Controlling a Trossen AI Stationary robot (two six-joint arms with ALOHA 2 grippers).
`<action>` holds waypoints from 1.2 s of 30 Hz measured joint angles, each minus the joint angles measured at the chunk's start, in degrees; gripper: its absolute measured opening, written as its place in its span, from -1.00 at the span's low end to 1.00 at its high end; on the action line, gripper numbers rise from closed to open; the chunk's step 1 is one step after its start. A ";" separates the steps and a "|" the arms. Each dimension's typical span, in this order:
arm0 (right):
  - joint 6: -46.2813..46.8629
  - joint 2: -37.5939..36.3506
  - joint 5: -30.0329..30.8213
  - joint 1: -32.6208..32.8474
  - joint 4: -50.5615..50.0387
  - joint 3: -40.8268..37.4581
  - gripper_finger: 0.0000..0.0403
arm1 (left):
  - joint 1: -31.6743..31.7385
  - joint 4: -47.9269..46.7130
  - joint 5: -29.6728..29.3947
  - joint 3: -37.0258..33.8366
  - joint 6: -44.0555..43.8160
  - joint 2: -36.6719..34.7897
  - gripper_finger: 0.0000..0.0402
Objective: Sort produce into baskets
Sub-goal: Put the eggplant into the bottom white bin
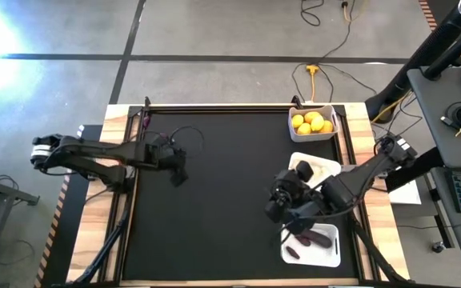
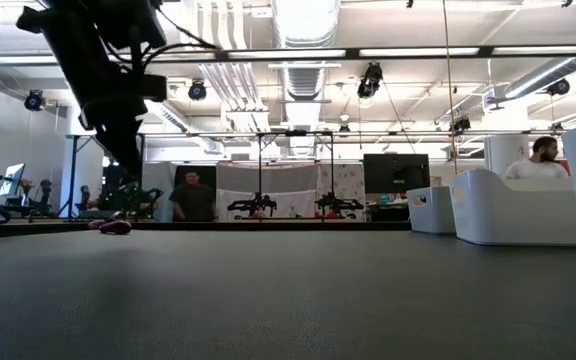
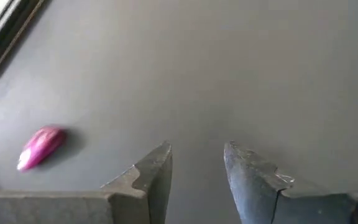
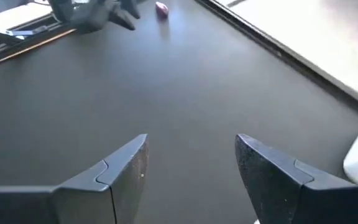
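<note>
A small purple eggplant lies on the black mat near the table's far left corner; it also shows in the high view, the low view and the right wrist view. My left gripper is open and empty above the mat, to the right of and nearer than that eggplant. My right gripper is open and empty over the mat beside the near right basket, which holds dark purple eggplants. The far basket holds lemons; the middle basket holds a whitish bulb.
The three white baskets stand in a row along the mat's right edge, and they show at the right in the low view. The mat's middle and left part is bare black surface. People stand in the room beyond the table.
</note>
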 joint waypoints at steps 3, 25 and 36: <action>-6.37 0.43 0.17 -1.94 3.47 0.00 0.19 | 5.73 -4.02 1.82 1.40 1.21 -0.49 -0.27; -41.29 0.57 0.14 -14.75 13.70 0.00 0.48 | 39.38 -5.01 3.15 5.76 -56.87 15.10 0.24; -47.67 -3.90 -3.13 -18.91 5.63 -0.02 0.49 | 43.63 1.88 5.97 5.63 -72.59 20.64 0.24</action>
